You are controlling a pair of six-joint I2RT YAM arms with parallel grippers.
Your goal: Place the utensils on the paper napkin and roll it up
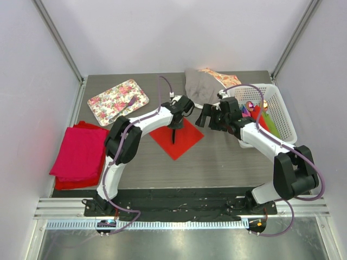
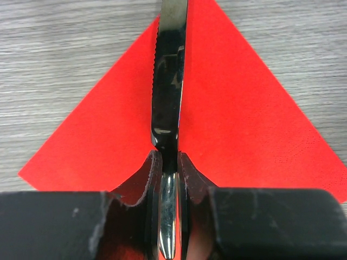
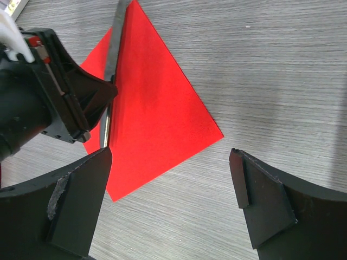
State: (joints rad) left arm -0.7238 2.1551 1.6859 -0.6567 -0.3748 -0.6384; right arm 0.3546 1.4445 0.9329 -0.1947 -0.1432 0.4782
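- Table: grey wood-grain surface; I work both arms from their bases at its near edge.
- Cloth stack: thick magenta-red folded cloths lying at the left edge, closer to the near corner than the far one.
- Paper napkin: thin bright red square, flat and unrolled at about the middle of the table, turned so that its corners point to the table's edges. It is well apart from the cloth stack.
- Knife: dark metal with a serrated blade. It is held by the handle, and the blade runs out over the paper napkin. I cannot tell whether the tip touches the paper.
- Left gripper: clenched on the knife handle, poised over the far half of the napkin.
- Right gripper: released, jaws spread wide with nothing between them. It hangs just beside the napkin's right corner, facing the left gripper.
- Floral tray: rectangular with a rose pattern, set askew near the far left corner.
- Basket: white slatted plastic at the right edge towards the far corner, holding several colourful items that I cannot make out.
- Grey cloth: crumpled at the far edge, just left of the basket.
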